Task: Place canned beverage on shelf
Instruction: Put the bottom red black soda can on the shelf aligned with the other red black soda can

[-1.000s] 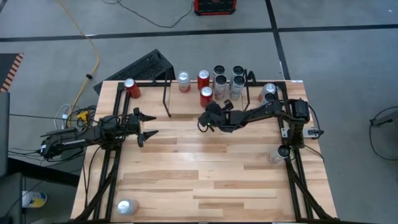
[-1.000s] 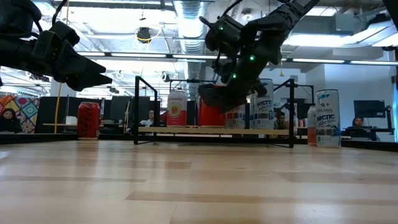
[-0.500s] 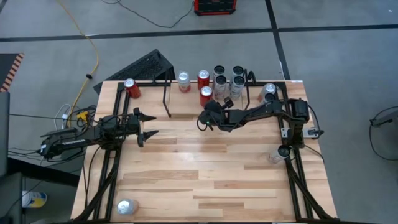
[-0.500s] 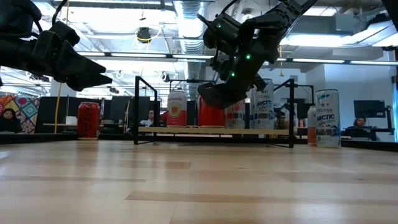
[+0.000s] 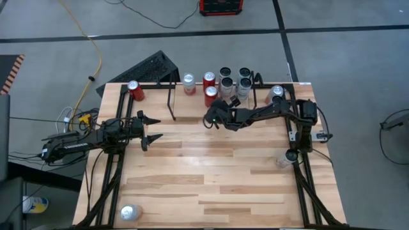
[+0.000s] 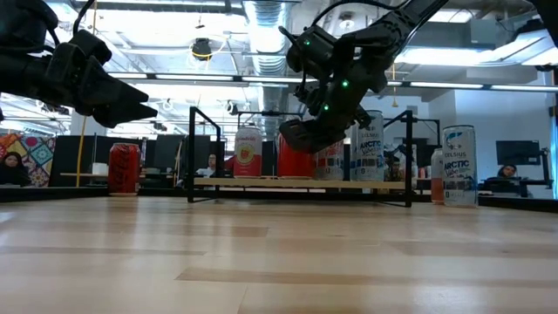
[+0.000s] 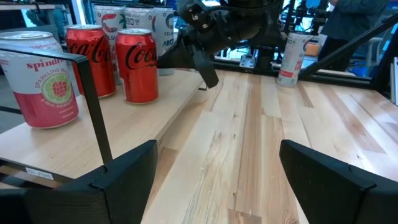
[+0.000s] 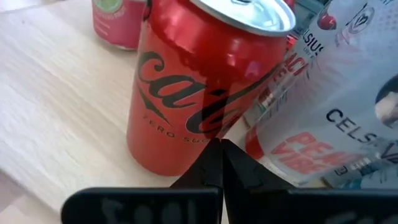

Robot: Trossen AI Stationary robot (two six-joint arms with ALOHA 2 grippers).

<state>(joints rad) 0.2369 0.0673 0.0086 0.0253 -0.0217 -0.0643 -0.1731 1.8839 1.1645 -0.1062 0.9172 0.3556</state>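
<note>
Right tool (image 8: 221, 163) pressed together – beside red can (image 8: 193, 87) on shelf (image 6: 296, 184), left tool (image 5: 153, 128) spread

Bright even overhead light, ceiling lamps (image 6: 261, 39) glaring, arms silhouetted dark, nearest red can (image 8: 199, 87) perhaps slightly blurred

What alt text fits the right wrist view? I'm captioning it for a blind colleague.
The right gripper, its two dark fingers shut together, points at the base of a red cola can standing upright on a light wood board. A white and red drink can stands right beside it, and part of a pink can shows behind.
</note>
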